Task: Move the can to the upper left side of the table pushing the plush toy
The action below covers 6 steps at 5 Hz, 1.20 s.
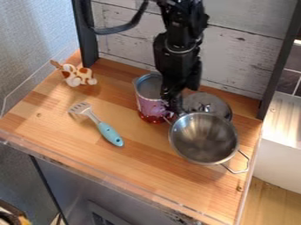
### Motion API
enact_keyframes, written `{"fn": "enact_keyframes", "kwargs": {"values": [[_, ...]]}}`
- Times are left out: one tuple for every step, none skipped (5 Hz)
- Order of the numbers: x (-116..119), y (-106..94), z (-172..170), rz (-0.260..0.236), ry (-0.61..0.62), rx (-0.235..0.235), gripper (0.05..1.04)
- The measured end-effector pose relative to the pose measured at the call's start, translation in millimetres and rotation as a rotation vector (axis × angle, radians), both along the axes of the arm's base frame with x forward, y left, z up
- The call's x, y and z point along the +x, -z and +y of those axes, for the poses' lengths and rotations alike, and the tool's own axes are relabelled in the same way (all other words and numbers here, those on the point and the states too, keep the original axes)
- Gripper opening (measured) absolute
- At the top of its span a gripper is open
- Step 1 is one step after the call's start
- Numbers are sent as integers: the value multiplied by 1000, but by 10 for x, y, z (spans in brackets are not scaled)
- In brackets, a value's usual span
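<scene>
reading the clock with twelve at the top edge of your view, you have the arm coming down from twelve, and its end effector hangs low over the surface. you cannot tell from here whether it is wide or narrow, or whether it has hold of anything. the can is just to its nine o'clock side, upright on the surface, with a pink and purple body and red around the base. the end effector overlaps the can's three o'clock edge in your view, so you cannot tell if the two touch.

from the can, your plush toy, white with orange-brown patches, is well apart toward ten o'clock, near the surface's far edge. the spatula lies toward eight from the can, its slotted head pointing to about eleven and its turquoise handle to about five.

on the other side of the end effector, you have the metal pot toward four to five o'clock, its near loop handle also pointing between four and five. the round lid is toward three from the end effector, knob showing, partly hidden by the pot's rim. the pale plank wall stands behind, toward twelve.
</scene>
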<state>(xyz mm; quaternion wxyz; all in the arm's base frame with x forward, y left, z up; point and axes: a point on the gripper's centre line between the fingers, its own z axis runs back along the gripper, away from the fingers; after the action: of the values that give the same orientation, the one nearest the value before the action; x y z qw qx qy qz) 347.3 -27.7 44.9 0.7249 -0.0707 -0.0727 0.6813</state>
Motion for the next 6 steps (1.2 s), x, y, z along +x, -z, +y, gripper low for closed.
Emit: {"fn": "enact_keyframes", "kwargs": {"values": [[12, 7, 160, 5, -34, 3, 999], [-10, 11, 414, 19, -81, 10, 999], [-20, -14, 659, 26, -132, 23, 999], [-26, 2, 837, 44, -158, 49, 999], [-33, -30, 1026, 45, -187, 65, 999], [-81, 9, 1228, 62, -226, 79, 999]]}}
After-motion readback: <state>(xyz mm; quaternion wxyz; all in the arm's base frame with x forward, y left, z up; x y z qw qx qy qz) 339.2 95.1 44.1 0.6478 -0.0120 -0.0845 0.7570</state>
